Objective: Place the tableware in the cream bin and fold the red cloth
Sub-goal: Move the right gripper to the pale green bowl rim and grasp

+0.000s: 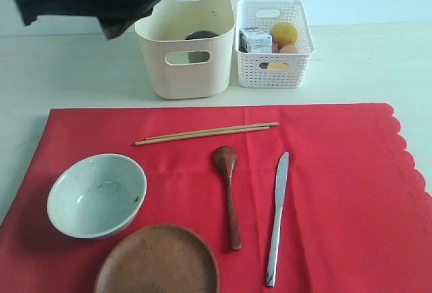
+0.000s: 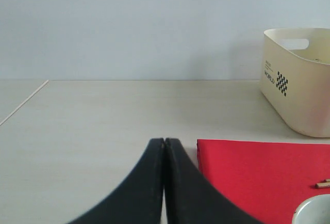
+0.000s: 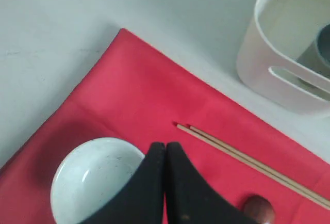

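Well, the red cloth [image 1: 337,192] is the biggest thing I have to deal with: soft, limp, spread flat on the desk [image 1: 67,70] under five pieces of tableware, so I judge it cannot be folded until it is bare, and then a corner or the scalloped edge is where I would pinch it. Behind it stands the cream bin [image 1: 185,43], stiff and light, with something dark and round already inside, likely the steel cup [image 1: 201,36]. At the near edge the round brown plate [image 1: 158,262] lies flat; it looks rigid and hard to get under, so its raised rim is my hold. Just beside it the pale bowl [image 1: 96,195] sits upright, probably ceramic, breakable and smooth; I would clamp its wall. The long knife [image 1: 277,219] is slick steel, best taken mid-handle; the wooden spoon [image 1: 228,195] at its thin shaft; the chopsticks [image 1: 206,133], light and prone to roll, taken together at the middle. Both tools are clenched on nothing: the left tool [image 2: 164,142] well up and off to the left of the cloth, the right tool [image 3: 165,144] above the bowl. The white basket [image 1: 273,70] of food just beside the bin is the wrong target to avoid
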